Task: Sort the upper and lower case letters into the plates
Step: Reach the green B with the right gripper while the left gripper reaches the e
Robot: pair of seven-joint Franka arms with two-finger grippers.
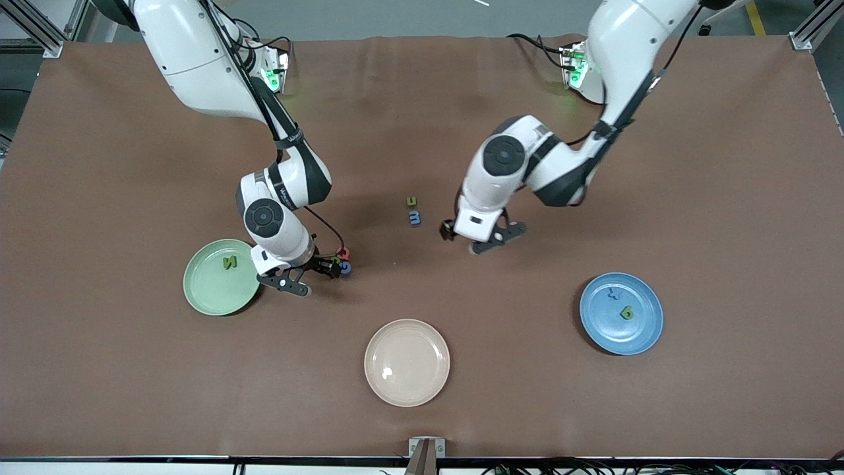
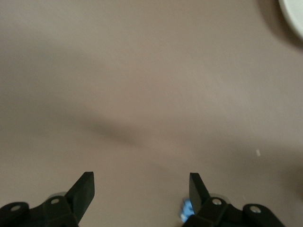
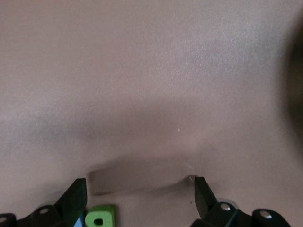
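Right gripper [image 1: 315, 276] sits low over the table beside the green plate [image 1: 210, 293], on the side toward the table's middle. Fingers [image 3: 75, 198] spread wide, nothing clamped. In the right wrist view a green letter [image 3: 100, 216] lies between the fingers, close to one of them, with a sliver of blue letter [image 3: 79, 220] at that same finger; neither looks gripped. In the front view a red letter [image 1: 343, 252] and a blue one lie at the fingertips, partly hidden.

Green plate holds one green letter N [image 1: 229, 262].

Left gripper [image 1: 478, 239] is over bare table [image 1: 725, 165] near the middle. Fingers [image 2: 84, 189] wide apart, gap between them empty, only tabletop shows there. A bit of blue letter [image 2: 187, 211] shows just inside one finger's base in the left wrist view; contact cannot be told.

Two loose letters lie close to this gripper, toward the right arm's end: a green one [image 1: 412, 202] and a blue m [image 1: 415, 217], touching or nearly so, the green one farther from the camera.

Blue plate [image 1: 643, 336] is toward the left arm's end, nearer the camera than the left gripper, well apart from it. It holds a green letter [image 1: 627, 312] and a dark blue letter [image 1: 614, 294].

Beige plate [image 1: 407, 362] sits between the two other plates, nearest the camera.
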